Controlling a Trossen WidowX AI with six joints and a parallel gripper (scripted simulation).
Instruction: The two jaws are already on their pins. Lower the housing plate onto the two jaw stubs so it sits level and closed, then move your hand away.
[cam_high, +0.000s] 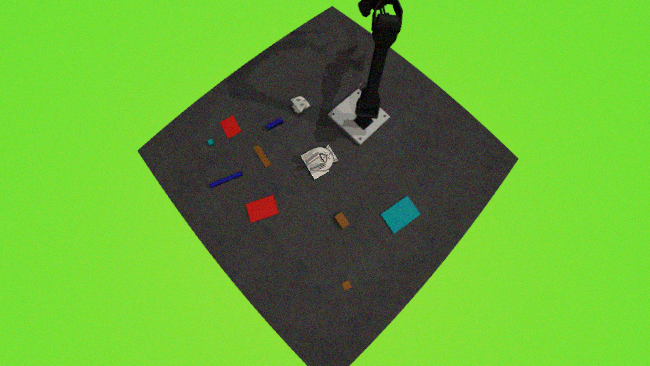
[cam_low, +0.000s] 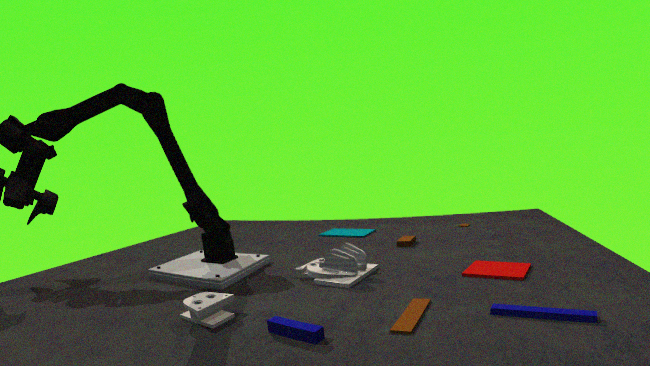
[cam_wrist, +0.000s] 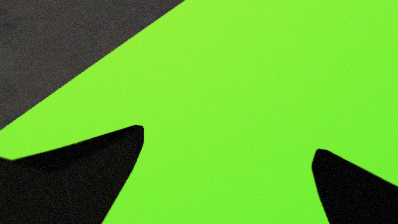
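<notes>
My gripper is open and empty in the wrist view, with only green background between its fingertips. It is raised beyond the table's edge, partly cut off at the top of the top view and the left of the exterior view, far from the parts. A white piece with a rounded, two-holed top plate above a foot stands near the arm's base; its top looks like the housing plate. The white base assembly lies apart from it, with curved upright jaws. The stubs are too small to make out.
The arm's white mounting plate is near both white pieces. A blue block, an orange strip, a red plate and a teal plate lie around, with several smaller blocks.
</notes>
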